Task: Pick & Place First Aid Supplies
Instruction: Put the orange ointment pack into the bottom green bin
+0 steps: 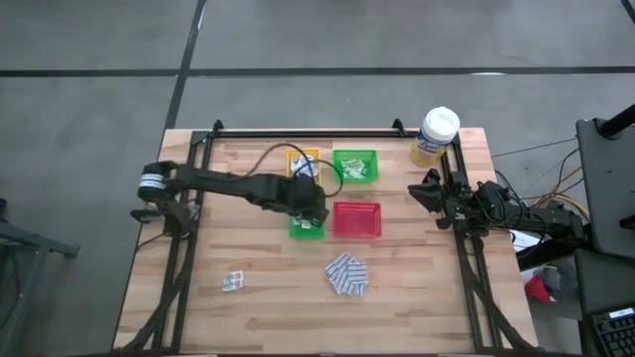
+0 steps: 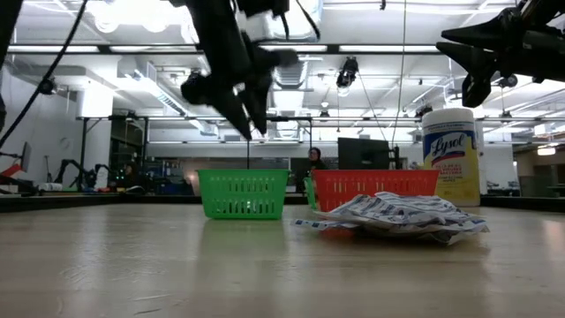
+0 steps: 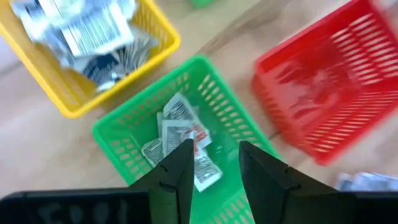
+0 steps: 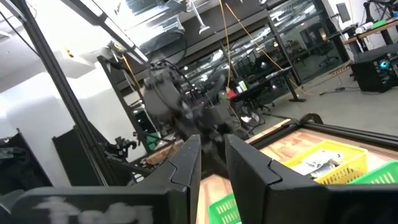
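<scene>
Sachets [image 3: 183, 140] lie in the near green tray [image 3: 118, 140] at the tabletop's centre, the left gripper [image 3: 214, 168] above them, fingers parted and empty; right gripper [image 4: 211, 162] slightly open near the right edge.

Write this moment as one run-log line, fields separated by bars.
left gripper: open, empty, above near green plastic tray | white sachets: in that tray | right gripper: idle at right table edge | red plastic tray: empty

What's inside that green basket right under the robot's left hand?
A few white sachets with printed labels lie loose in the green tray. The left gripper's open fingers hide part of the tray floor, so more may lie there.
</scene>
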You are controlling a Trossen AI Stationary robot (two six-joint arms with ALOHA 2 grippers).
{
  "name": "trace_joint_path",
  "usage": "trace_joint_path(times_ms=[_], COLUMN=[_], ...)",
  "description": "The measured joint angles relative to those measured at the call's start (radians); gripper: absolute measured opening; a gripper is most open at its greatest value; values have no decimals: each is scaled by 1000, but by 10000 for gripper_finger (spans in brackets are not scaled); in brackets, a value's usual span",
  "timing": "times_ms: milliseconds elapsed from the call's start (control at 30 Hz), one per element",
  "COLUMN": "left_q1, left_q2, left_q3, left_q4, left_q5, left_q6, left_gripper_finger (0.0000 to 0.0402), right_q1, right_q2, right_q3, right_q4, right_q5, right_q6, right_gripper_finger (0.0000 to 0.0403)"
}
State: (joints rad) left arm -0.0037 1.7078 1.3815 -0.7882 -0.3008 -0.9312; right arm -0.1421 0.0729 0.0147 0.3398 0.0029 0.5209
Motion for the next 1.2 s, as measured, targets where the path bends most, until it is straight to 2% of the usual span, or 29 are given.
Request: trace_joint_path(times_ms=[267,433,833,1000,1200], left_q1=[-29,-73,-225,-264,-280], left_q2=[-202,-303,-402,-395,-383], left_q3=[-1,-2,-3,-4,-31], left_q4=[-60,-135,-216,-230,-299], left_q5=[0,1,19,110,254], left_q6=[39,-21,-154,-227,-415], left_gripper_finger=[119,119,119,119,119], right_q1=[0,0,0,0,0], right_q2=[0,1,1,3,9], right_q3=[0,0,0,0,16], right_q4=[-6,-60,-185,-235,-362], right_q5=[0,-1,-2,-2,-3], right_q6=[-4,-24,-132,-163,-177], right_gripper_finger=[70,77,80,71,70])
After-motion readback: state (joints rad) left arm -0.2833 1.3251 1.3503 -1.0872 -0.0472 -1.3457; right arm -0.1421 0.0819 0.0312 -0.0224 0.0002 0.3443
